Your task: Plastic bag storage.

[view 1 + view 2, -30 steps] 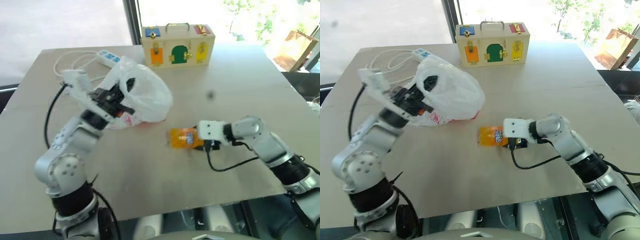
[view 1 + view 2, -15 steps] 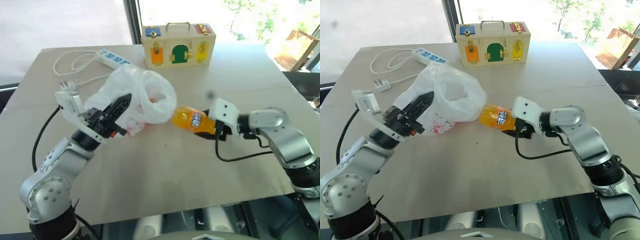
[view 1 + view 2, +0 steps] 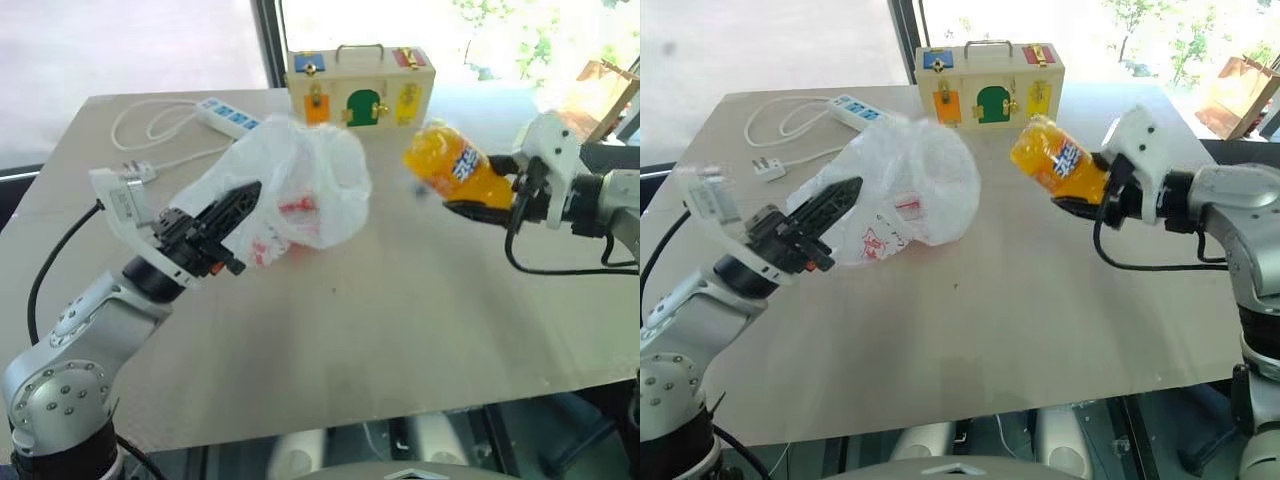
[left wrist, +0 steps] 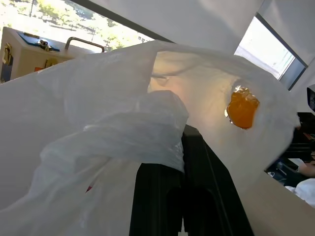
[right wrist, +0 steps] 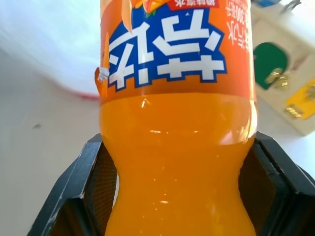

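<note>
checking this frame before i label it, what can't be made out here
- Left gripper: tips buried in the plastic bag, both eye views.
- Bag's mouth: faces away from the head camera.
- Orange soda bottle: cap end cut off by the right wrist view's top edge.
- Bag's red print: too small and crumpled to read.

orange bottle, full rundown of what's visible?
The bottle is clear plastic filled with orange drink, with an orange label bearing white characters on blue. It is off the table, lying tilted in the air, its far end pointing toward the bag and up. The right end effector clamps its narrowed waist, one finger on each side. It hangs apart from the bag, in front of the wooden box. Its cap can't be made out.
</note>
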